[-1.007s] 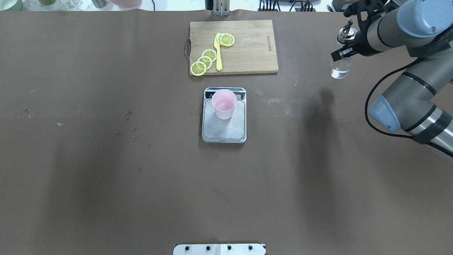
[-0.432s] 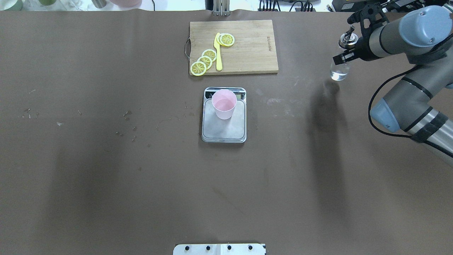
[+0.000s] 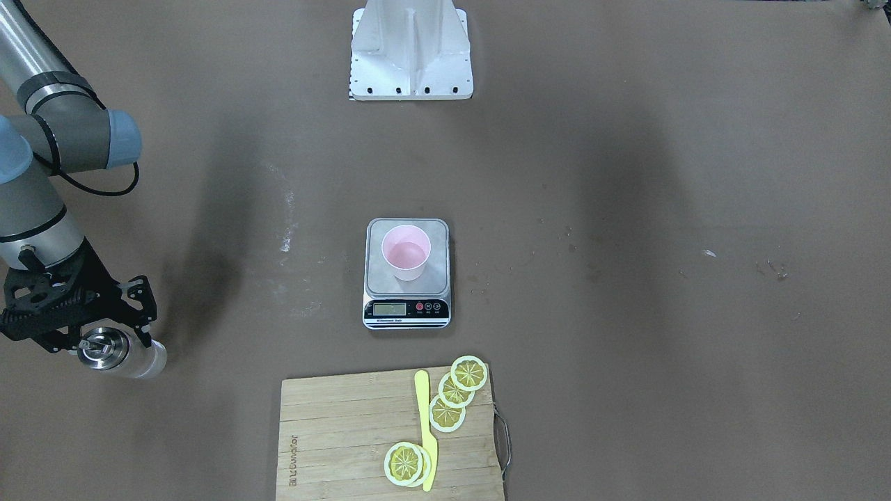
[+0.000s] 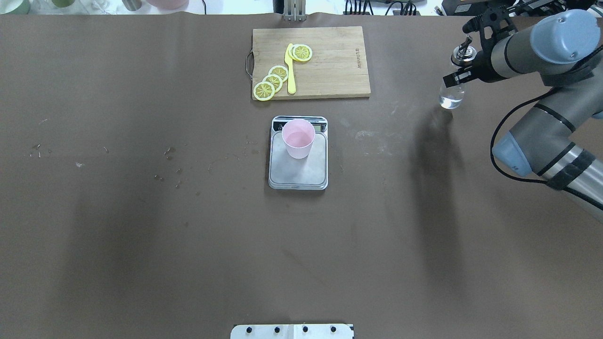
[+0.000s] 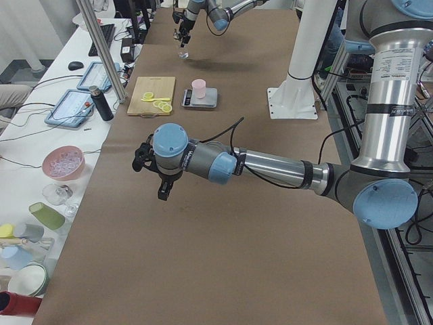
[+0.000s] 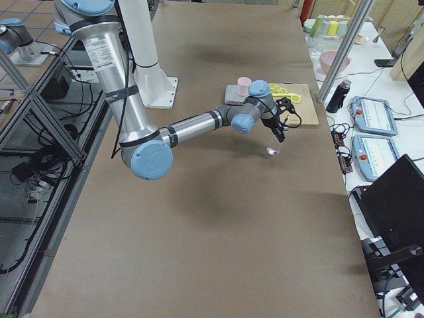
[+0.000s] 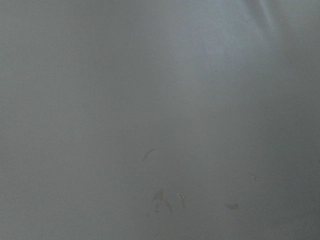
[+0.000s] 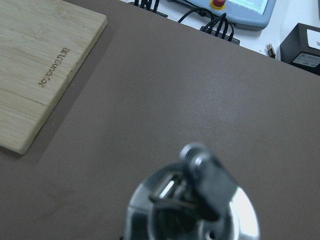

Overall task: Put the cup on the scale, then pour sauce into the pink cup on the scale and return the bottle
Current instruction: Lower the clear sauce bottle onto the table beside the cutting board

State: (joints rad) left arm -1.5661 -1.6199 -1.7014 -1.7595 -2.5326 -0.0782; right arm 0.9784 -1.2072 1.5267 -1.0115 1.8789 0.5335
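We see a brown-covered table (image 4: 141, 245) filling the overhead view. Just above centre lies the scale (image 4: 297, 175), and above it, near the top edge, a wooden cutting board (image 4: 330, 70). A white base plate (image 4: 292, 331) sits at bottom centre. Small stains (image 4: 166, 153) speckle the left. At upper right, we cannot tell whether the bottle (image 4: 451, 98) touches the table.

Wooden cutting board (image 4: 334, 61), lemon slices (image 4: 273, 81), yellow knife (image 4: 290, 70)

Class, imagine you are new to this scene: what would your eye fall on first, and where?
The pink cup stands on the scale at mid-table. Off to the robot's right, the right pincer holds the bottle. Beyond the scale lies a wooden cutting board with lemon slices and a yellow knife.
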